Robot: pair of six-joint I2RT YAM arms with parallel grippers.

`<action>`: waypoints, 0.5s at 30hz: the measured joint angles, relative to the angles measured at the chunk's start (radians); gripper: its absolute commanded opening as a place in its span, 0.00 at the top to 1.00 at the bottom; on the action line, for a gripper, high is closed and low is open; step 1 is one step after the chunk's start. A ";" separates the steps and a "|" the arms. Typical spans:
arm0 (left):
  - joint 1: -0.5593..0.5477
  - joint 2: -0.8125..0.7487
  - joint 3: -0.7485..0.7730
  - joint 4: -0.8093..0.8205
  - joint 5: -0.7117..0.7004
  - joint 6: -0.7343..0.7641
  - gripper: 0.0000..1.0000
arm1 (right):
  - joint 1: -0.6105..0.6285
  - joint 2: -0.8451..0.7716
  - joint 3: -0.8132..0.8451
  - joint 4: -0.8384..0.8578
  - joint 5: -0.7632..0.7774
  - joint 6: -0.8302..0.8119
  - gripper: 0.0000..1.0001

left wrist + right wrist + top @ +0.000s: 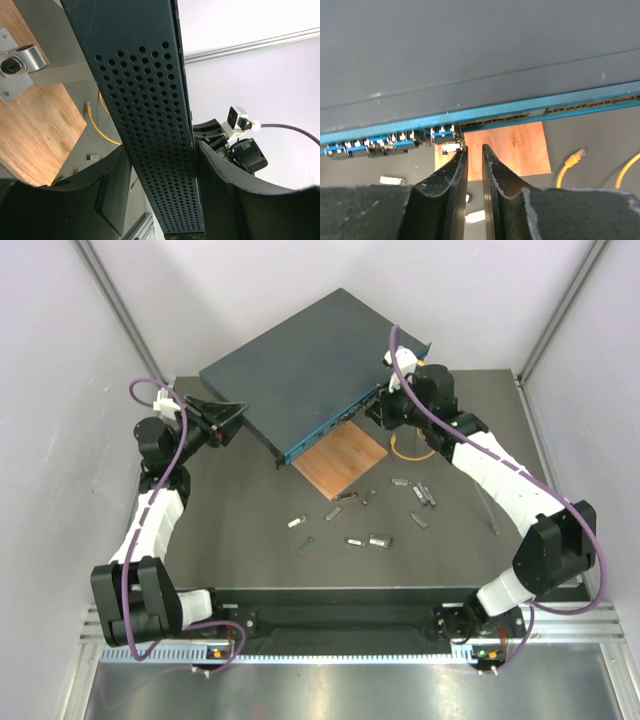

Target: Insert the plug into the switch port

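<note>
The switch (300, 370), a large dark blue-grey box, sits tilted at the back, its teal socket face (325, 430) towards the table's middle. My left gripper (228, 420) is at its left side. In the left wrist view the perforated side (155, 140) runs between the two fingers of that gripper (160, 150), which close on it. My right gripper (383, 405) is at the teal face (520, 107). Its fingers (474, 148) stand narrowly apart with nothing between them. A small white plug (451, 147) sits at a socket, touching my right gripper's left fingertip (460, 160). Blue-tabbed plugs (375, 142) fill sockets to its left.
A thin brown wooden square (340, 458) lies under the switch's front edge, also in the right wrist view (512, 147). A yellow cable (408, 450) lies to its right. Several small loose plugs (378, 538) are scattered on the dark mat. A grey metal bracket (20, 60) shows beside the switch.
</note>
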 measured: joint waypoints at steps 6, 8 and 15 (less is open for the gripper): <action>0.000 0.000 0.000 0.000 0.000 0.000 1.00 | 0.000 0.009 0.010 0.003 0.002 0.066 0.82; 0.000 0.000 0.000 0.000 0.000 0.000 1.00 | 0.000 0.010 0.010 0.002 0.002 0.090 0.82; 0.001 0.000 0.000 0.000 0.000 0.000 1.00 | 0.002 0.031 0.048 -0.040 0.002 0.145 0.87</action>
